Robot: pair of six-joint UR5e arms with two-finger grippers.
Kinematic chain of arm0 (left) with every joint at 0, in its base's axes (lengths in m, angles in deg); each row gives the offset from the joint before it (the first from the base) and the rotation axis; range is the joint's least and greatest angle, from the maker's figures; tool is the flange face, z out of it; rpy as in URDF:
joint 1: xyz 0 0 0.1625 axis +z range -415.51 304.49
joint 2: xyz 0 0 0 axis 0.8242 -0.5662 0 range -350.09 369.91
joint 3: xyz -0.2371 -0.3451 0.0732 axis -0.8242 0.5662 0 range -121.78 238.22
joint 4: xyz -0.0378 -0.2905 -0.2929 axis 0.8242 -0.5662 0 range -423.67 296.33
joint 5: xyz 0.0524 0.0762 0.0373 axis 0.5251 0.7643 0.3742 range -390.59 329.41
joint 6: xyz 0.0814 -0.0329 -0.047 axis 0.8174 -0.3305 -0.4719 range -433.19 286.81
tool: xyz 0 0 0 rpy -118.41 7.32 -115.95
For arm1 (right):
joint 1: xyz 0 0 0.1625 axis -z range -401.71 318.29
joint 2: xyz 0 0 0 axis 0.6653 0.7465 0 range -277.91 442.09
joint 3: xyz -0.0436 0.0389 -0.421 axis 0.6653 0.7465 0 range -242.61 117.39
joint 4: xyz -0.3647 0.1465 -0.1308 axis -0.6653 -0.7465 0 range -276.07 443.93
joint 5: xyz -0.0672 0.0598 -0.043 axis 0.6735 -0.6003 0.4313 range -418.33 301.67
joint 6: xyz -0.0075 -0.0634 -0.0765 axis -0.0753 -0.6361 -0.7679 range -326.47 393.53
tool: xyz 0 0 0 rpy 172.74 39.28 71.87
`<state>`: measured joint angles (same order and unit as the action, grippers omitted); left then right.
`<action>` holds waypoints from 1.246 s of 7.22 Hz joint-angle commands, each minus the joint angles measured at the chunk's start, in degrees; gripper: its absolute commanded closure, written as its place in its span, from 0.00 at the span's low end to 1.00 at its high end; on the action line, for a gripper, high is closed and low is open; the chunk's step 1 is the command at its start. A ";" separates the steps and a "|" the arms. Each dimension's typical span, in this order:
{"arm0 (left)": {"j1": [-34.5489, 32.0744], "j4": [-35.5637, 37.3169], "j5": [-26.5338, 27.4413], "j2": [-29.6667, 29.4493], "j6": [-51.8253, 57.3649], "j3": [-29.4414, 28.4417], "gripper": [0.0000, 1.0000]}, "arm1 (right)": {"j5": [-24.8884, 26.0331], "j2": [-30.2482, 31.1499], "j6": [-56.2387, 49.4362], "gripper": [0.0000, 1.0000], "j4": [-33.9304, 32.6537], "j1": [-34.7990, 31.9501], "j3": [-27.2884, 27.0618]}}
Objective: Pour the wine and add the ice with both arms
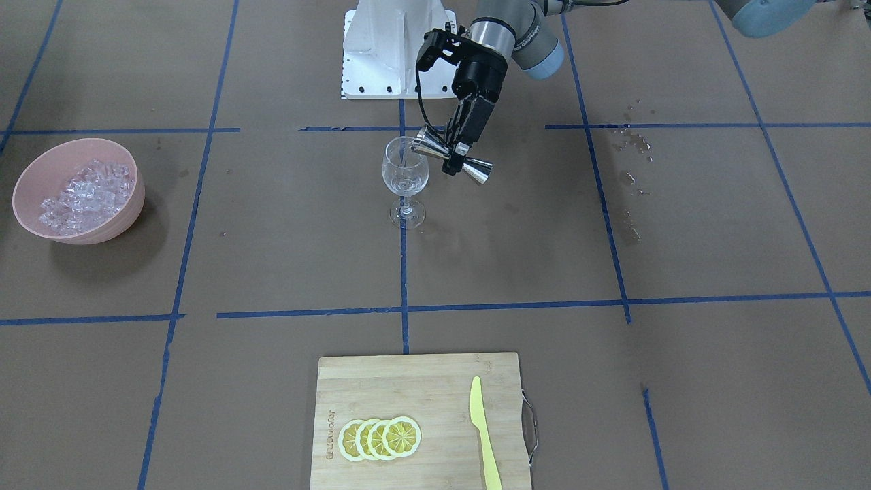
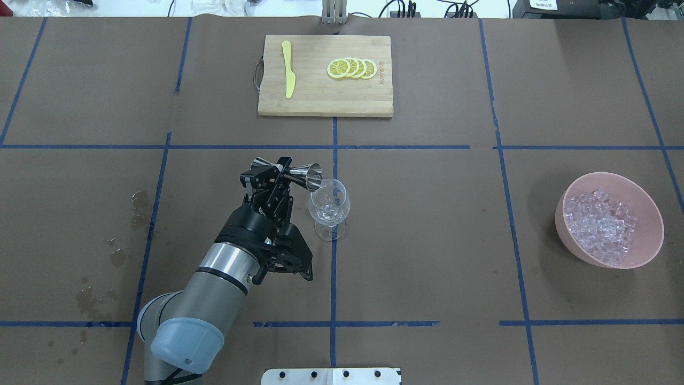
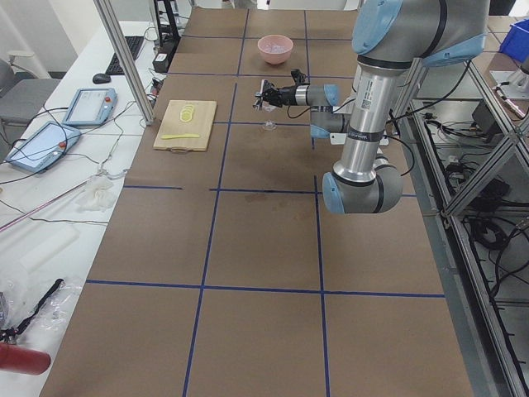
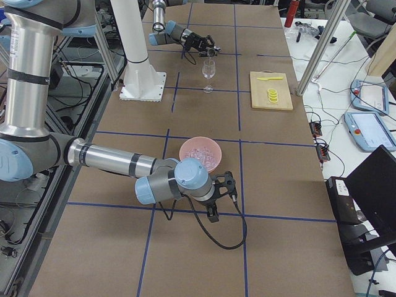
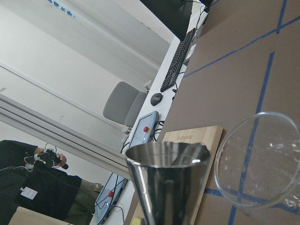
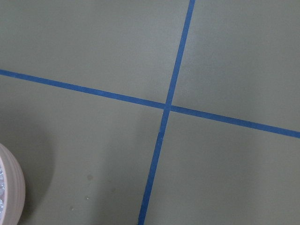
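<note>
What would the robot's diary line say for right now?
step: wine pour | left gripper: shut on tilted silver metal double-cone jigger, mouth over clear wine glass | clear ice cubes: in pink bowl

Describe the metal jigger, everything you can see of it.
The jigger is a shiny steel double cone, two cups joined at a narrow waist. The left gripper, shut on that waist, holds it in the air tipped on its side, one mouth at the rim of the wine glass. No pouring liquid is discernible.
</note>
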<state>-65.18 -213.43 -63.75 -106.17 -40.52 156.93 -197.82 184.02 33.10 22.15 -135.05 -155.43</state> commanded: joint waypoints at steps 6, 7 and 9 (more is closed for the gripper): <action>0.35 0.00 2.75 -0.55 20.04 0.78 1.00 | -0.09 0.29 0.00 0.00 0.09 -0.09 0.27; 0.35 0.00 2.75 -0.55 22.33 0.87 1.00 | -0.09 0.29 0.00 0.00 0.09 -0.09 0.36; 0.35 -0.09 2.66 -0.90 26.03 1.66 1.00 | -0.09 0.29 0.00 0.00 0.09 -0.09 0.45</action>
<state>-64.83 -213.45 -61.02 -106.87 -16.59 158.19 -197.90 184.31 33.09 22.23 -135.14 -155.07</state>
